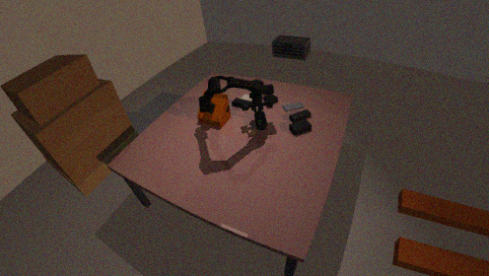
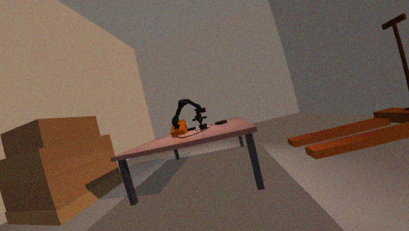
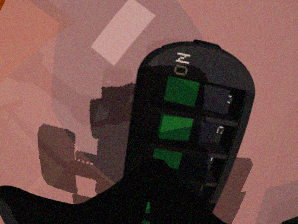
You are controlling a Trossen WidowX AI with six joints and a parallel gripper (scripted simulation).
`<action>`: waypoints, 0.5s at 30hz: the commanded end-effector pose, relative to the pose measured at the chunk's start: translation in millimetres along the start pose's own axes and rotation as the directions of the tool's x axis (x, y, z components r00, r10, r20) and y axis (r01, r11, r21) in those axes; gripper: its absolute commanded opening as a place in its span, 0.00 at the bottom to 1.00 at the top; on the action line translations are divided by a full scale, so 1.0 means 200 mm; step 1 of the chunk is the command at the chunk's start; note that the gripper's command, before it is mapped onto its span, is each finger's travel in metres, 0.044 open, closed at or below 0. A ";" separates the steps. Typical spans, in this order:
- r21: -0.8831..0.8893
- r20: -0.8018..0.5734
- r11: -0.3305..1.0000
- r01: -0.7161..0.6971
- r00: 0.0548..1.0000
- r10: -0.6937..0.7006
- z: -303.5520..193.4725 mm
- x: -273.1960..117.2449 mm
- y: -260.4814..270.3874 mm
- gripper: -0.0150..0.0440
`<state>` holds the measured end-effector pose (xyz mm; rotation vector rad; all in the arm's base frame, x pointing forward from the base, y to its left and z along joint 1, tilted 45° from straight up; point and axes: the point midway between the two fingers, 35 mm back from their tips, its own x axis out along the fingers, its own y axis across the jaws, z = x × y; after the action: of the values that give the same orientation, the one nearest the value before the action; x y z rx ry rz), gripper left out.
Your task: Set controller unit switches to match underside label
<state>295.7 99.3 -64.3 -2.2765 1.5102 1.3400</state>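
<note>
The dark grey controller unit (image 3: pixel 227 67) (image 1: pixel 261 123) sits on its base on the bench (image 1: pixel 237 197) (image 2: pixel 144 150), rocker side up. In the wrist view "ON" is printed near its rounded end, beside the green ends of the rockers. Three green ends show clearly, with dark ends to their right; the farther rockers are mostly covered by the fingers. I cannot tell surely which ends are down. The label underneath is hidden. My gripper (image 3: pixel 153 165) (image 1: pixel 259 114) is shut and empty, pointing down over the middle rockers, touching or just above them.
Two dark blocks (image 1: pixel 300 116) (image 1: pixel 301 128) and a light grey flat piece (image 1: pixel 294 106) lie right of the unit in the top view. Another dark module lies behind the arm. The orange box (image 1: pixel 217 112) (image 2: pixel 179 128) stands at the arm's base. A pale rectangle (image 3: pixel 123 31) shows in the wrist view.
</note>
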 end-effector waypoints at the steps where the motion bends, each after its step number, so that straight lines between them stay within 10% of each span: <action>1: 0.009 0.000 1.000 0.027 1.000 -0.027 0.00 -0.15 -0.02 0.25; 15: 0.010 -0.004 1.000 0.024 1.000 -0.024 -0.20 -0.14 0.00 0.25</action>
<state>317.2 97.0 -21.1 -2.2657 1.4944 1.3094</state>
